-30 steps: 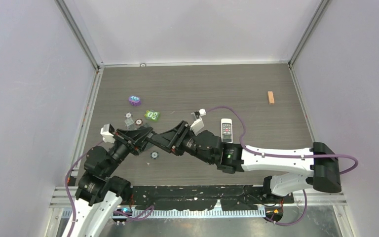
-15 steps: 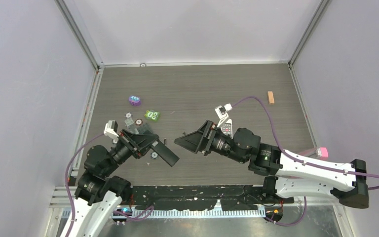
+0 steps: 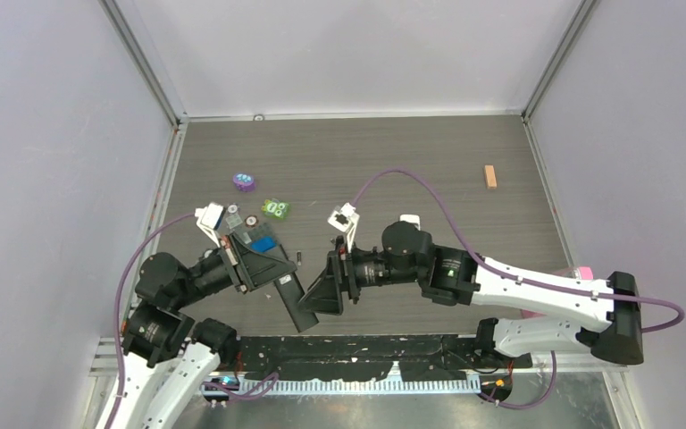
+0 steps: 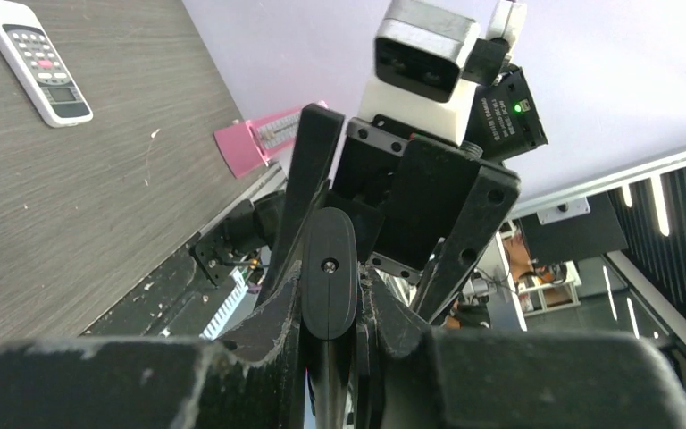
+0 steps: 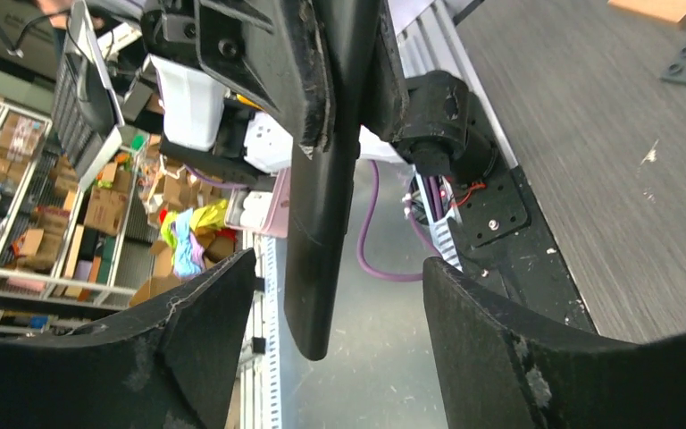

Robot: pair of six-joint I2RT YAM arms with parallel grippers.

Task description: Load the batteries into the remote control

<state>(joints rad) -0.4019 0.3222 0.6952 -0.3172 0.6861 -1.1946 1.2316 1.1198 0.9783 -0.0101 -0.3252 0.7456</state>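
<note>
- I am holding the black remote control [image 3: 293, 302] clamped in my left claw [image 3: 275, 273], over the surface's [image 3: 366, 161] near edge
- My right claw [image 5: 335, 304] is standing spread apart, flanking the remote's free end without touching
- One slim battery [image 3: 298, 258] is lying just beyond

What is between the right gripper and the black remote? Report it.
Nothing visible. The left gripper holds the black remote out toward the right gripper, and the remote's free end sits between the right gripper's open jaws, with a clear gap on each side.
</note>
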